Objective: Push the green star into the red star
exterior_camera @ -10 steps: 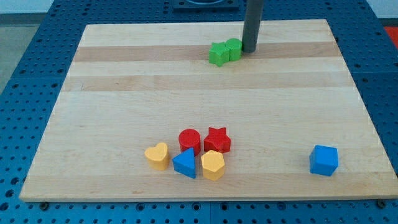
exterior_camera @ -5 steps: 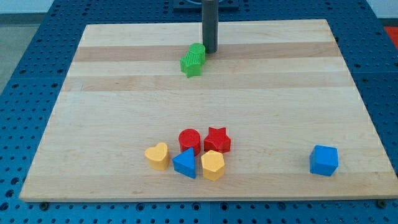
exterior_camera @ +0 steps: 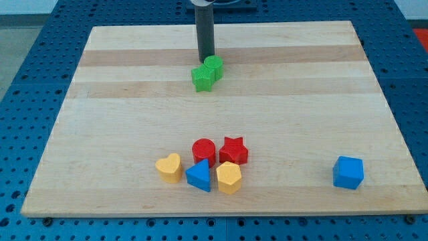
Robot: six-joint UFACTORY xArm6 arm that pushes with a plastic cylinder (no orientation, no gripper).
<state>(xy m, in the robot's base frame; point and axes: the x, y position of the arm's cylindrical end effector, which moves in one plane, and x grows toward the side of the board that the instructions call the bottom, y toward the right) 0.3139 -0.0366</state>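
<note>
Two green blocks touch near the view's top centre. The lower left one looks like the green star. The upper right one is rounder. My tip rests just above them, close to the upper edge of the rounder one. The red star sits low in the view's centre, in a cluster, far below the green blocks.
Around the red star are a red cylinder, a yellow heart, a blue triangle and a yellow hexagon. A blue block lies at the lower right. The wooden board sits on a blue perforated table.
My tip has moved left along the board's top. The green blocks were pushed left and slightly down, and the pair has turned.
</note>
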